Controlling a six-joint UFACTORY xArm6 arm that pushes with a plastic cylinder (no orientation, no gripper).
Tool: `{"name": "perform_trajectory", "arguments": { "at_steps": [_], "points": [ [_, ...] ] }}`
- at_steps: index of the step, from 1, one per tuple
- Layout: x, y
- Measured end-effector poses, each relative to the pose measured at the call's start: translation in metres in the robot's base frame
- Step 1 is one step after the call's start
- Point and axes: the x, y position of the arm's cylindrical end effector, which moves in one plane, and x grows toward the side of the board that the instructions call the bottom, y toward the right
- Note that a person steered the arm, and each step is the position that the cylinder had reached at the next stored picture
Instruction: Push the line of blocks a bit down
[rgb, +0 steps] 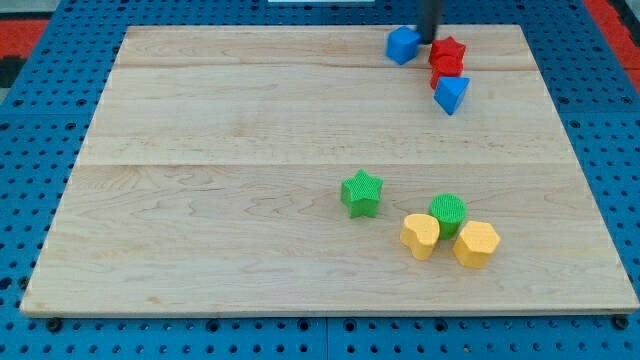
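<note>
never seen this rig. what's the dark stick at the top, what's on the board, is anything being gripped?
There is one picture, from a single camera looking down at a slant on a wooden board that lies on a blue pegboard surface.

The dark stick is the end of a robot arm. It has no jaws, so nothing is held; it only pushes blocks by sliding. My tip sits at the view's top, between the blue cube and the red star, close to both.

Below the red star come another red block and a blue triangular block, forming a short line running down.

Lower on the board, apart from the tip: a green star, a green round block, and two yellow blocks.
</note>
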Motion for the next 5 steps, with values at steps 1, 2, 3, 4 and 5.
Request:
{"name": "perform_trajectory", "arguments": {
  "at_steps": [1, 2, 3, 4, 5],
  "points": [
    [0.020, -0.047],
    [-0.008, 0.017],
    [-0.019, 0.092],
    [-0.005, 0.115],
    [0.017, 0.044]
  ]
}}
